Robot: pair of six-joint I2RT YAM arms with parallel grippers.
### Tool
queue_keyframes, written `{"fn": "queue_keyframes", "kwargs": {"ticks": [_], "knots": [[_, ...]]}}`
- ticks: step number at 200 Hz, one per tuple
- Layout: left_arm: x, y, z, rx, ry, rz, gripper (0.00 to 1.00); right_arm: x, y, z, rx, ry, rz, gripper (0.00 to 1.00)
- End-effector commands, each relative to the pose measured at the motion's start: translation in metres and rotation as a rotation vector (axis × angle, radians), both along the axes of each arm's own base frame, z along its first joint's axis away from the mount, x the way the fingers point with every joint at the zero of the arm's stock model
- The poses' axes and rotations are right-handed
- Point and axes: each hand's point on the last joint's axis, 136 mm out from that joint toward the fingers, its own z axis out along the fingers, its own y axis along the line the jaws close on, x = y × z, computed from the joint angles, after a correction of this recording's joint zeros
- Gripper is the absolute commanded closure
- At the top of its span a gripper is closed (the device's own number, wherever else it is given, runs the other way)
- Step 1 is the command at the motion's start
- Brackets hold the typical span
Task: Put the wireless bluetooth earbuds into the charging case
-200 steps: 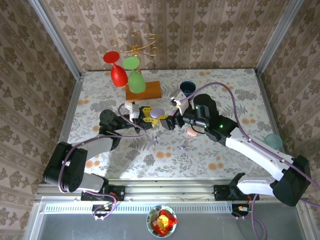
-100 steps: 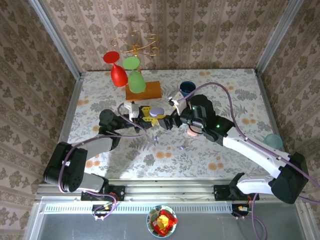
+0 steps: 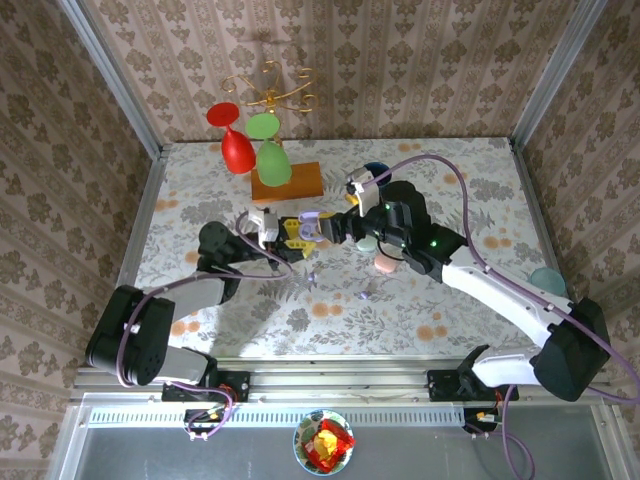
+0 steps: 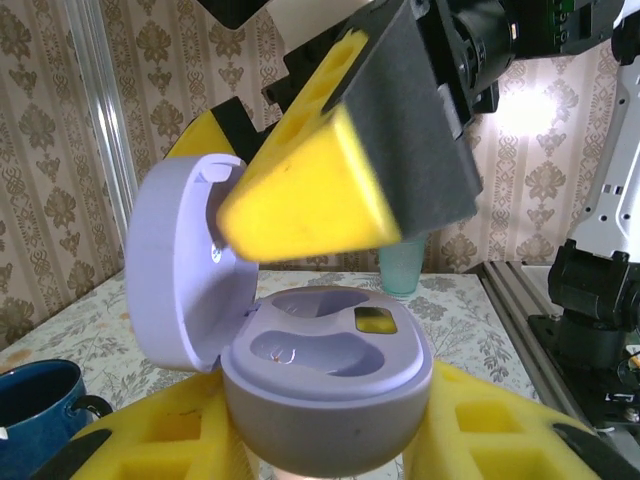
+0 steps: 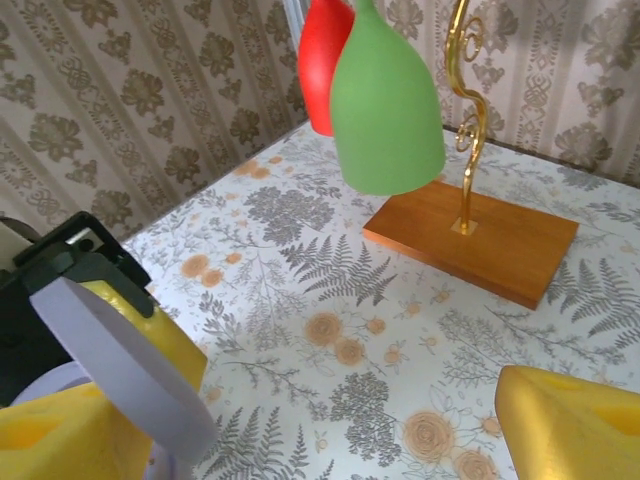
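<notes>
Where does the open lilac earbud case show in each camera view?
Top camera: case near the picture's centre, mid-table.
Left wrist: case bottom centre, lid swung open to the left.
Right wrist: its lid at the lower left.
Shared landmark: the yellow pads clamping it.

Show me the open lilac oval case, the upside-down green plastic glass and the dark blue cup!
lilac oval charging case [image 4: 325, 425]: left wrist view, front wall.
green plastic glass [image 5: 388, 110]: right wrist view, its bowl.
dark blue cup [image 4: 40, 420]: left wrist view, its side.
</notes>
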Motion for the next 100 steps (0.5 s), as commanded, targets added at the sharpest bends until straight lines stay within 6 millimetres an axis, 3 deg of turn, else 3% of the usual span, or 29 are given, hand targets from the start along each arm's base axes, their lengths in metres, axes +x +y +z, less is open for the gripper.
{"fn": "queue_keyframes", "kwargs": {"ticks": [1, 21, 40, 68, 100], "knots": [[0.001, 0.007, 0.009, -0.022, -0.077, 0.038, 0.65, -0.022, -0.002, 0.026, 0.091, -0.025, 0.060, 0.11], [0.007, 0.012, 0.009, -0.023, -0.080, 0.067, 0.65, -0.035, -0.014, 0.026, 0.121, -0.011, 0.040, 0.11], [0.016, 0.021, 0.008, -0.025, -0.081, 0.119, 0.65, -0.041, -0.032, 0.012, 0.130, 0.040, -0.029, 0.10], [0.025, 0.033, 0.008, -0.025, -0.081, 0.169, 0.65, -0.047, -0.056, -0.024, 0.093, 0.168, -0.136, 0.05], [0.032, 0.045, 0.009, -0.028, -0.080, 0.214, 0.65, -0.053, -0.054, -0.076, 0.038, 0.376, -0.155, 0.08]]}}
